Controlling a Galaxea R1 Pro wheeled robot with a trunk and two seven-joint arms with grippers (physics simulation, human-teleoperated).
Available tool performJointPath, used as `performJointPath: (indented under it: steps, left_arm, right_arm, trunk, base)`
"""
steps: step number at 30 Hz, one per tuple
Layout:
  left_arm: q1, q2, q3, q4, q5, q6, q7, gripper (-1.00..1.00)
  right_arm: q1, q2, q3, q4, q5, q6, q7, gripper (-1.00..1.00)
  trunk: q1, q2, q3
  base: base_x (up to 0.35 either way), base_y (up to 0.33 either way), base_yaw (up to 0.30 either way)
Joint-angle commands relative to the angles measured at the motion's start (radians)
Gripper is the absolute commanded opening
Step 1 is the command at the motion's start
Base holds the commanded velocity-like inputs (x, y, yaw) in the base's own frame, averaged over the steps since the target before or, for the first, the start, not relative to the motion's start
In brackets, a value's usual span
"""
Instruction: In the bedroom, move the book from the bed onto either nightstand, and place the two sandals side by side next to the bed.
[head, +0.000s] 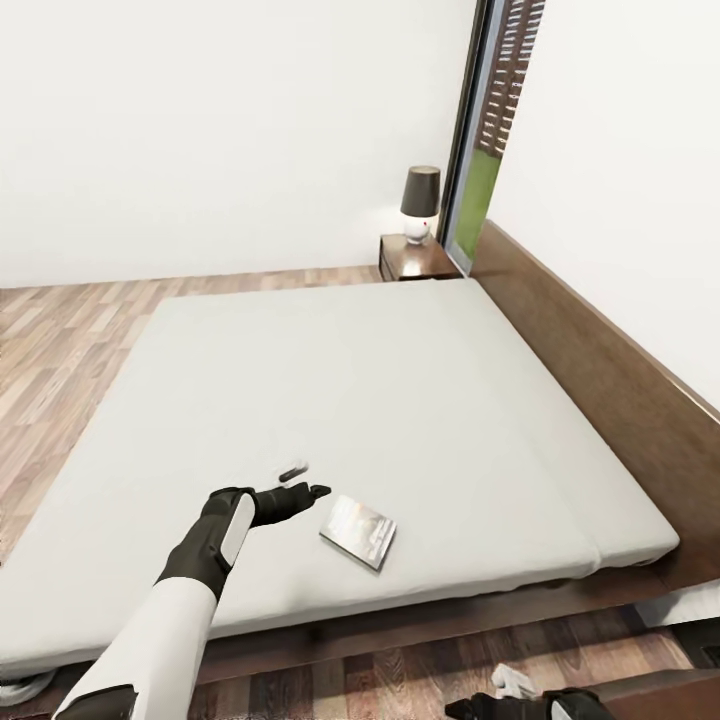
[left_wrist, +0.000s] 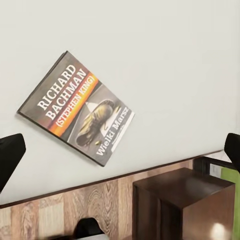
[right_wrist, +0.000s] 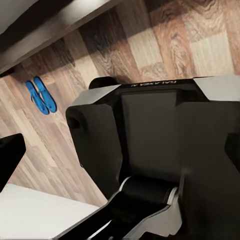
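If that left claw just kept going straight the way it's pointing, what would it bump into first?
Most likely the book. The left gripper hovers open above the bed, and its wrist camera looks down the fingers at the cover. Depth is unclear; it might touch the mattress just beside the book.

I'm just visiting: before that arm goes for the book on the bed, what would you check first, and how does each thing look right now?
1. Book lying flat on the bed, nothing on it: ok.
2. Left gripper open: ok.
3. Left gripper over the book: not ok, beside it.
4. Nightstand top has free room beside the lamp: ok.
5. Sandals side by side on the floor: ok.
6. Right gripper open: cannot tell.
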Motion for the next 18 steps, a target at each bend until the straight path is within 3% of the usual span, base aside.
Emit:
performJointPath:
  steps: [1, 18]
  left_arm:
    - [-0.001, -0.002, 0.006, -0.001, 0.003, 0.008, -0.002, 1.0]
    - [-0.001, -0.003, 0.007, 0.001, 0.004, 0.007, -0.001, 1.0]
  right_arm:
    - [0.0, -0.001, 0.013, -0.002, -0.01, 0.006, -0.001, 1.0]
    - [0.0, -0.005, 0.025, 0.006, -0.01, 0.001, -0.002, 1.0]
  trunk:
    - [0.0, -0.002, -0.003]
    - [0.0, -0.002, -0.029]
  base:
    - [0.0, 0.0, 0.066]
    - [0.0, 0.0, 0.065]
